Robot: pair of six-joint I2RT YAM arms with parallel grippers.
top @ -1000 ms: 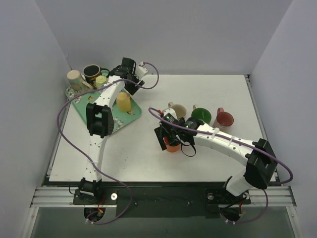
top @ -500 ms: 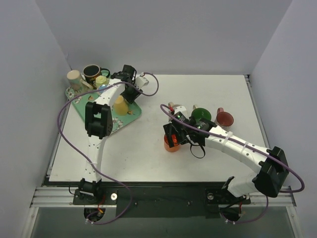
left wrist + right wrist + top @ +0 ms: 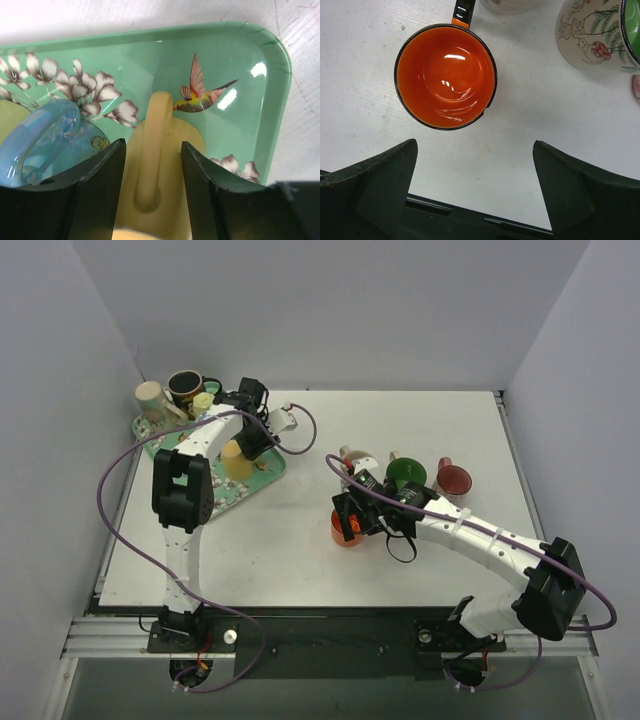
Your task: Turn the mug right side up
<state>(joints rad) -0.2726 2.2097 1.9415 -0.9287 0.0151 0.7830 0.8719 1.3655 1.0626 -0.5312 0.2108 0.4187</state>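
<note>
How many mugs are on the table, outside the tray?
4: orange mug by the right end effector; white mug, green-lined mug and red mug in a row behind it. The arm may hide more.

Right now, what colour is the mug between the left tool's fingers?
Pale yellow mug; best in left wrist view.

Overhead spans table (image 3: 280, 540), wrists close, downward, over tray (image 3: 260, 100), orange mug (image 3: 445, 75)

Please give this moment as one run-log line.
left end effector: astride yellow mug handle on green tray, grip unclear | right end effector: open, clear of upright orange mug
</note>
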